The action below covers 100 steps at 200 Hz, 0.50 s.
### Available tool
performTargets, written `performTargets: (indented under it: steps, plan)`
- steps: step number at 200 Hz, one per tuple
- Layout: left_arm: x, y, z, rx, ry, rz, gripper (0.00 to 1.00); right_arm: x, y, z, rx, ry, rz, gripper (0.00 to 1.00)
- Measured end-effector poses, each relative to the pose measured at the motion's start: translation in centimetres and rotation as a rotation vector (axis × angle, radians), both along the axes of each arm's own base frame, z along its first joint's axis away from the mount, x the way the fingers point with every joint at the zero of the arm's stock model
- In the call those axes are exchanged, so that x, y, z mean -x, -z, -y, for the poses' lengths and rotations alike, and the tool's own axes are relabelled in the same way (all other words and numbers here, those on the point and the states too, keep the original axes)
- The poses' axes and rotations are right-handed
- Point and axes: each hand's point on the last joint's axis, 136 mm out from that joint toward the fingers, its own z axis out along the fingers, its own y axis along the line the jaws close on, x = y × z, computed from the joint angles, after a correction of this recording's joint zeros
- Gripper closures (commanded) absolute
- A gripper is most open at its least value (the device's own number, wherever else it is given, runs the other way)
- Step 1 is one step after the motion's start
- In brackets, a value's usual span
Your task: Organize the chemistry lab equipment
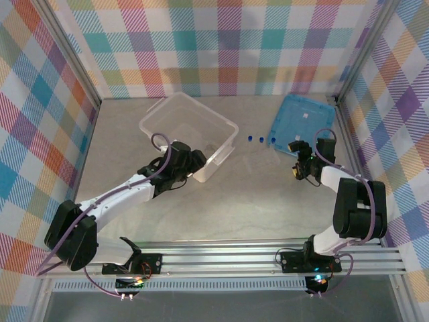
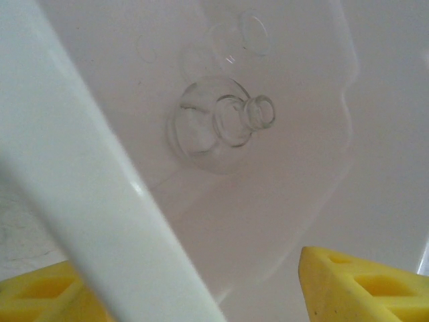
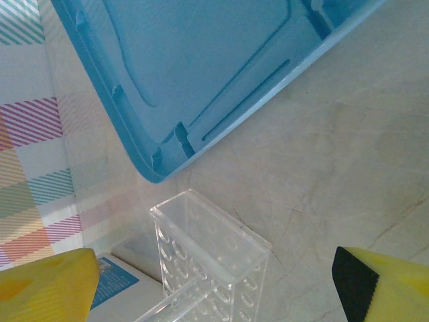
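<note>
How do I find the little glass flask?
Find the big see-through box left of the blue lid. On its floor sits the flask. Unlike the smaller clear glass piece near it, it has a wide round body and a narrow neck.

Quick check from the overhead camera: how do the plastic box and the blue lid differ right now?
The box is translucent and whitish; the lid is solid light blue. The box is deep and stands open-topped left of centre; the lid is flat and lies apart from it at the right back, by the wall. The box holds a glass flask. Both are roughly rectangular and rest on the table.
</note>
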Motion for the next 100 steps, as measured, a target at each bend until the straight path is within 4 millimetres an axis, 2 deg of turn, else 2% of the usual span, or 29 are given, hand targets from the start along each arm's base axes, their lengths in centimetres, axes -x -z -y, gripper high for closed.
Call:
performTargets:
  steps: [53, 100]
  plan:
    - [-0.7, 0.0, 2.8, 0.018, 0.000, 0.004, 0.31, -0.8, 0.3, 0.1, -0.010, -0.005, 0.003, 0.09]
    - [-1.0, -0.3, 6.3, 0.037, 0.042, 0.015, 0.31, -2.6, 0.8, 0.8, -0.042, 0.010, 0.020, 0.09]
